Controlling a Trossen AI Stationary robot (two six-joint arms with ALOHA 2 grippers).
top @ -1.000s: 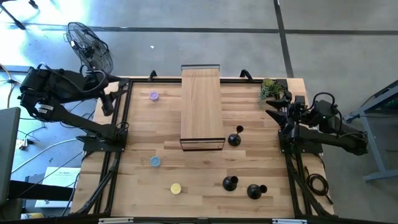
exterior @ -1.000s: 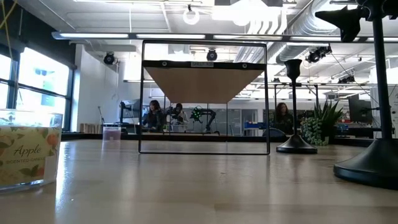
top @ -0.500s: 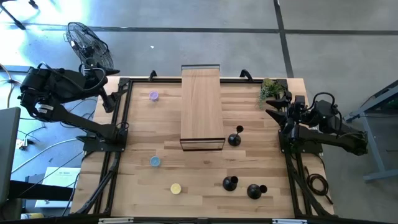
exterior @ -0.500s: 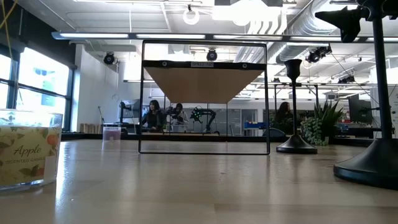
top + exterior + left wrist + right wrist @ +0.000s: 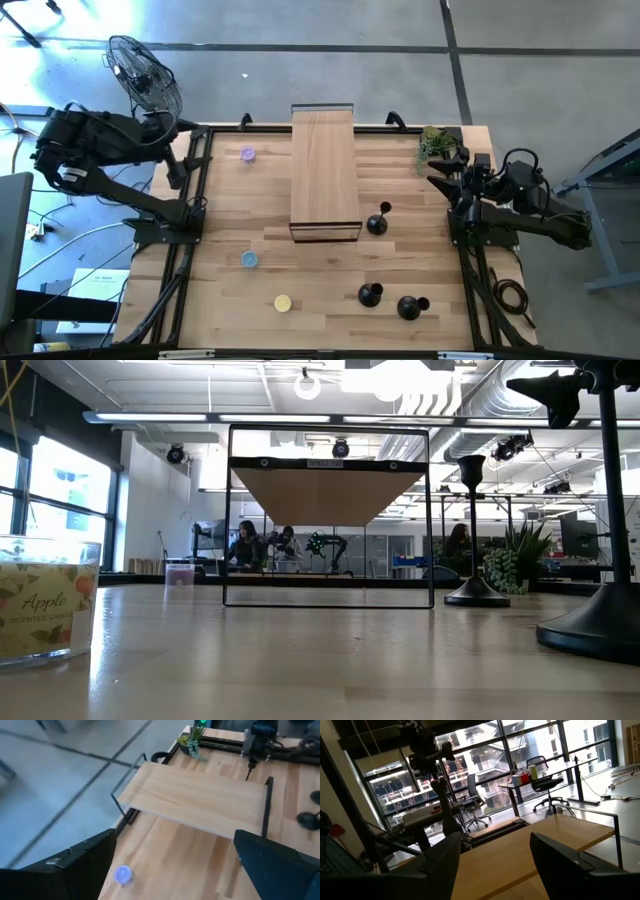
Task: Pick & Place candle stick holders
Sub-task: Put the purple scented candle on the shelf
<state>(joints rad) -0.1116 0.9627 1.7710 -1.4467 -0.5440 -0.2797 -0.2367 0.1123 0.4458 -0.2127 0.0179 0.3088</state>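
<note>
Three candle stick holders [image 5: 377, 222] stand on the desk [image 5: 330, 285]: one beside the raised wooden shelf [image 5: 324, 170], two near the front edge on the right side. Left gripper [image 5: 190, 152] is open, at the far left desk corner. Right gripper [image 5: 447, 168] is open too, at the right edge near a small plant [image 5: 433, 145]. Neither holds anything.

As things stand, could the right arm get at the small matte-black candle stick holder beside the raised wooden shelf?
Probably yes. That holder stands in the open on the right arm's side, and nothing lies between it and the open right pincer waiting at the table's edge.
</note>
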